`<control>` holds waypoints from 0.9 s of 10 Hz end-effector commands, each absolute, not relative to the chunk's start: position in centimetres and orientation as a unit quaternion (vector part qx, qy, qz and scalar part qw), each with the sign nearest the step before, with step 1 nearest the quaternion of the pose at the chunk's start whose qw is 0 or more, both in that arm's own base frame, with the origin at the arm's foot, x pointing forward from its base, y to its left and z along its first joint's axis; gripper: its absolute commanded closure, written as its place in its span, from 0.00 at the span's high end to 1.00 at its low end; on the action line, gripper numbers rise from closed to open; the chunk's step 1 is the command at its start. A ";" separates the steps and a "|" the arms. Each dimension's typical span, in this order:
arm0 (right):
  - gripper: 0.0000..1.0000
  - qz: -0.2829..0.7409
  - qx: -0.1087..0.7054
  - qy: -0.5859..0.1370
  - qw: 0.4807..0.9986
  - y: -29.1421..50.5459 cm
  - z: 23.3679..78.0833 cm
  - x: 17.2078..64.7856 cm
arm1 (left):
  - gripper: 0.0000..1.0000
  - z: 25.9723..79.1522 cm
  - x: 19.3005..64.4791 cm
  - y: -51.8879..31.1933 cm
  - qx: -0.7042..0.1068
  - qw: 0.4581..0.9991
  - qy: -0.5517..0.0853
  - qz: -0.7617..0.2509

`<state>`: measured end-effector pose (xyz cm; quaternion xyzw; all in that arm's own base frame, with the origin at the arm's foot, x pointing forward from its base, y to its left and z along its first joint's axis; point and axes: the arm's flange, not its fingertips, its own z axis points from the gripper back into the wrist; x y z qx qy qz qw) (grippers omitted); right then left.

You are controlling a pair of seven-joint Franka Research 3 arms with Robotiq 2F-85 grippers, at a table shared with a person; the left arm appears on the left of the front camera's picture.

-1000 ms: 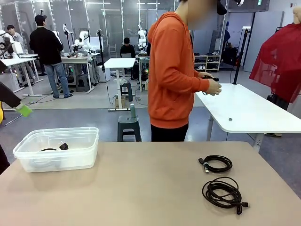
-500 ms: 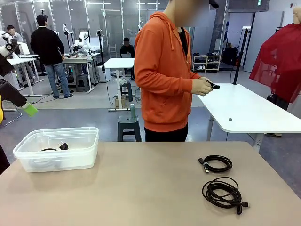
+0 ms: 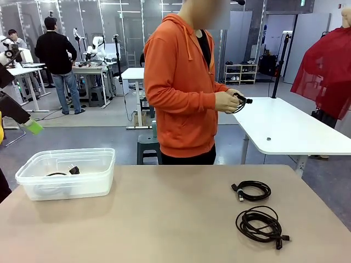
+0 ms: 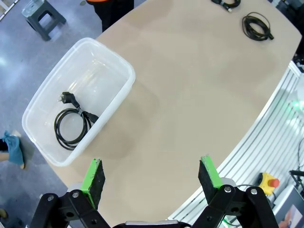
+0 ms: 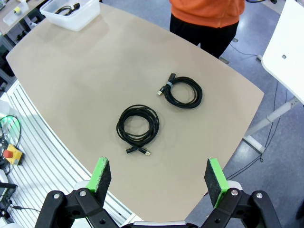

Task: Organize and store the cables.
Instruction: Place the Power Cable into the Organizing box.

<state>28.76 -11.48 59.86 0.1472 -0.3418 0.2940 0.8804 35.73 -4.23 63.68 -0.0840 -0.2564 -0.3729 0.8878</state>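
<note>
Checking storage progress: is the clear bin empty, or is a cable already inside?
Not empty. One coiled black cable with a plug end lies inside the clear bin, which has no lid on.

On your tan table (image 3: pixel 164 219) you have a clear plastic bin (image 3: pixel 93 183) at the left. On the right lie two black cables: a smaller coil (image 3: pixel 252 190), seemingly tied near its plug, and a larger coil (image 3: pixel 260 223) near it.

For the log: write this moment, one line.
left gripper open | right gripper open | bin: one cable | table: two coiled cables | person: holding another cable
</note>
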 end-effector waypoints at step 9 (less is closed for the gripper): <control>1.00 0.295 0.148 -0.345 0.879 -11.4 59.8 28.7 | 1.00 63.5 35.4 -4.2 -0.086 0.889 -0.257 -0.370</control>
